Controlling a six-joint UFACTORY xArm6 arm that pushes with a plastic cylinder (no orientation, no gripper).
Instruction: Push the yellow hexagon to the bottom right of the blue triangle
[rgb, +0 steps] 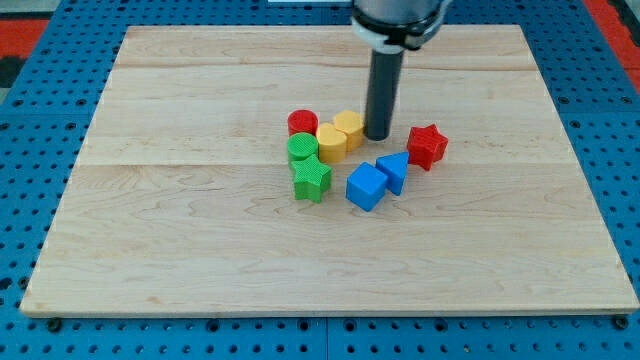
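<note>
Two yellow blocks sit side by side near the board's middle. The lower-left one (331, 142) looks rounded. The upper-right one (349, 127) looks like the hexagon. The blue triangle (394, 170) lies below and to the right of them. My tip (378, 136) stands on the board just right of the upper-right yellow block, close to or touching it, and above the blue triangle.
A blue cube (366, 187) touches the triangle's lower left. A red star (427, 146) lies right of my tip. A red cylinder (302, 123), a green cylinder (302, 148) and a green star (312, 179) stand in a column left of the yellow blocks.
</note>
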